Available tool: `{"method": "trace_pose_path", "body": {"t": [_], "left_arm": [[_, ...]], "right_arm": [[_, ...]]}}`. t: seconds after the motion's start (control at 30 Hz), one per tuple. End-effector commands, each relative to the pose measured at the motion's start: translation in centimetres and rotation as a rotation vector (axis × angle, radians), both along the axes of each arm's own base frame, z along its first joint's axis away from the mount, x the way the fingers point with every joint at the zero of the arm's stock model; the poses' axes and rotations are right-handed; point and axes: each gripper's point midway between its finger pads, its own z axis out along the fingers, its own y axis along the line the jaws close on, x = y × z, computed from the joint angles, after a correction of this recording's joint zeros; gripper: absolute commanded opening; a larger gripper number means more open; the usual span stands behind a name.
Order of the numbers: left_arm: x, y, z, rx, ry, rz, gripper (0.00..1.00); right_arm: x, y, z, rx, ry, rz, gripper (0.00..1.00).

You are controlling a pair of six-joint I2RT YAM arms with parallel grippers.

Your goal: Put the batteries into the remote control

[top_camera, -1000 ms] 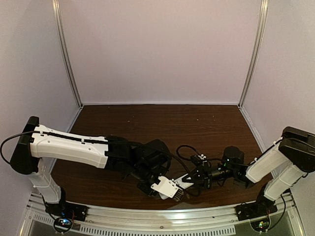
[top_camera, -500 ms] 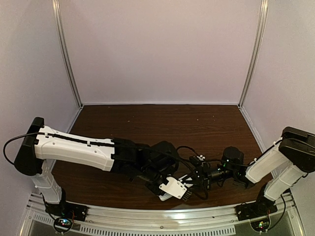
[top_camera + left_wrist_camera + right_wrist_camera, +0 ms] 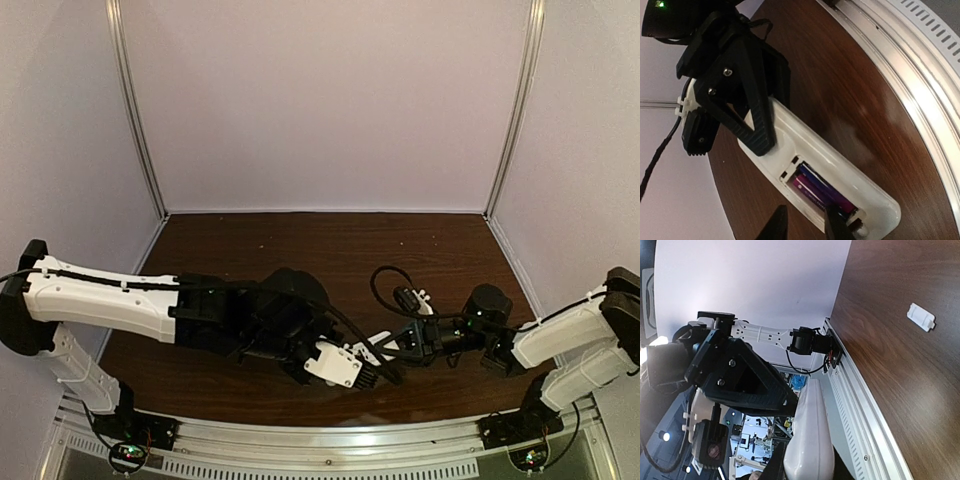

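Two batteries (image 3: 816,192) are seated in the remote control (image 3: 852,177), clamped by the right tool (image 3: 764,137) just ahead of the parted, empty left tool (image 3: 805,227), whose tip could snag and lever one out.

**A:** How much of the remote control (image 3: 376,346) shows from above?

**B:** Only a white sliver. The left arm covers the rest.

**A:** And from the left wrist?

**B:** The bottom edge cuts off the left claw (image 3: 802,227). One fingertip (image 3: 834,226) hides one end of the batteries (image 3: 812,192).
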Motion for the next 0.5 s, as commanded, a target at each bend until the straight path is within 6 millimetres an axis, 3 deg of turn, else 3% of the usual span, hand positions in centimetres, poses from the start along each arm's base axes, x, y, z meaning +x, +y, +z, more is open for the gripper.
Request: {"method": "trace_pose_path", "body": {"t": [0.0,0.1,0.27,0.37,0.47], "left_arm": [[0.4,1.3,2.3,-0.151,0.024,0.070,0.34],[0.3,1.9,5.0,-0.286,0.036,0.097,0.45],[1.4,3.8,7.6,-0.457,0.118,0.202,0.66],[2.8,5.2,7.2,-0.482,0.196,0.306,0.74],[4.1,6.5,4.4,-0.426,0.276,0.405,0.75]], "right_arm": [[1.4,0.0,4.6,0.065,-0.316,-0.043,0.00],[2.2,-0.4,4.5,-0.014,-0.371,-0.075,0.00],[3.4,-1.6,4.5,-0.054,-0.381,-0.136,0.00],[4.2,-2.5,3.7,-0.080,-0.373,-0.180,0.00],[5.2,-3.6,3.3,-0.095,-0.372,-0.228,0.00]]}}
